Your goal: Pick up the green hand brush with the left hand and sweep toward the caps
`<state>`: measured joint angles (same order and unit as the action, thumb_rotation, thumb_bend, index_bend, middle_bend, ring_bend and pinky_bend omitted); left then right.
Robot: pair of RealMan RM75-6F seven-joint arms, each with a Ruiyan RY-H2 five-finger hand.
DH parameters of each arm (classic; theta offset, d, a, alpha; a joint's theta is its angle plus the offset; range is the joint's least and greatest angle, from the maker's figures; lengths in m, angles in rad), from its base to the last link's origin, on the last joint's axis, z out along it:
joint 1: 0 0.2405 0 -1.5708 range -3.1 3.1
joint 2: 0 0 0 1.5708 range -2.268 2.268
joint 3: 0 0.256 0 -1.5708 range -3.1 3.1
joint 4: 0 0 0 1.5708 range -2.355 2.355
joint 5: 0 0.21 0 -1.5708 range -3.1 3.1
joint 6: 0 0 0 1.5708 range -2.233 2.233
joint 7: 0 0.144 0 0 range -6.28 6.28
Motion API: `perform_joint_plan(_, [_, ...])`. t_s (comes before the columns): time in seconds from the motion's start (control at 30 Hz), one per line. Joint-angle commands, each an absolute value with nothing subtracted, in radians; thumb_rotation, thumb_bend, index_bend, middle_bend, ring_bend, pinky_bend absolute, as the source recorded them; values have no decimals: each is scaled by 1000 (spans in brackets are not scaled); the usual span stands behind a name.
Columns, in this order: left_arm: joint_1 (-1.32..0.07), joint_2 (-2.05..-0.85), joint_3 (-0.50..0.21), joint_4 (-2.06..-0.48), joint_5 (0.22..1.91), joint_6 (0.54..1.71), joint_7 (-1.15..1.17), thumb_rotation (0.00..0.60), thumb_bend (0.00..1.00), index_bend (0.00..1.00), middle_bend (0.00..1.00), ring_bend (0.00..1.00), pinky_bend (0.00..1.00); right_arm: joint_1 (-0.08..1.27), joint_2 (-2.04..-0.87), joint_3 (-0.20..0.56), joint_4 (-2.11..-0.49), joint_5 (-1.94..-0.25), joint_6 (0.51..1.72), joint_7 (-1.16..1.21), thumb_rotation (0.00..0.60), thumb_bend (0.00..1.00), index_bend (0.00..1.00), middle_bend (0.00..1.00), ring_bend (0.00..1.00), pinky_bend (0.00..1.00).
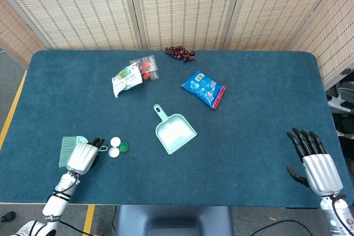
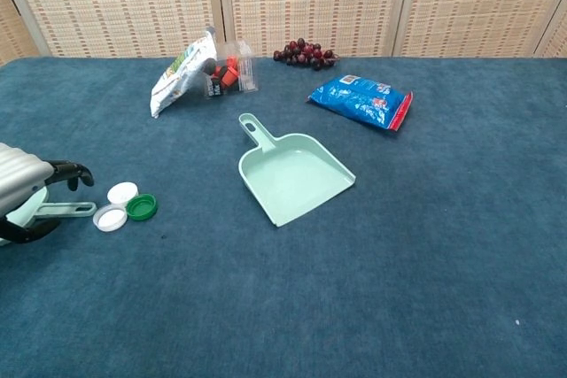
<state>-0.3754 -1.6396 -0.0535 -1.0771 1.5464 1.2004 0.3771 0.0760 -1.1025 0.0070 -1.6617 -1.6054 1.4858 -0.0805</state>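
Observation:
The green hand brush (image 1: 67, 150) lies flat near the table's front left corner, with its handle (image 2: 69, 210) pointing right. Just past the handle's tip sit two white caps (image 1: 115, 147) and a green cap (image 1: 124, 147), which also show in the chest view as white caps (image 2: 116, 204) and a green cap (image 2: 141, 207). My left hand (image 1: 83, 157) is down at the brush where head meets handle. Its fingers (image 2: 69, 171) curve above the handle and its thumb lies on the near side, not clamped. My right hand (image 1: 314, 162) is spread at the front right, holding nothing.
A mint dustpan (image 1: 176, 132) lies mid-table, right of the caps, with its handle pointing away. Farther back are a white-green snack bag (image 1: 126, 77), a clear packet with red pieces (image 1: 146, 67), dark grapes (image 1: 180, 53) and a blue bag (image 1: 203, 88).

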Motion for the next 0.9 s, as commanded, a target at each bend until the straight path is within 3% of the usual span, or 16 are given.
perform_joint_plan(0.03, [-381, -1654, -58, -1056, 1533, 1199, 395, 600, 362, 292, 358, 687, 907, 76, -1102, 8, -1662, -1605, 1485, -79, 600, 239, 0, 0, 0, 0])
perform_joint_plan(0.2, [-386, -1670, -58, -1031, 1511, 1187, 410, 600, 328, 362, 411, 689, 907, 74, -1111, 16, -1656, -1595, 1492, -106, 600, 239, 0, 0, 0, 0])
perform_joint_plan(0.5, [-398, -1692, -56, -998, 1491, 1177, 428, 600, 327, 360, 415, 689, 907, 73, -1114, 14, -1658, -1601, 1496, -108, 600, 239, 0, 0, 0, 0])
perform_joint_plan(0.9, [-400, -1718, -49, -948, 1491, 1209, 442, 600, 345, 482, 536, 689, 908, 73, -1112, 10, -1662, -1597, 1486, -112, 600, 239, 0, 0, 0, 0])
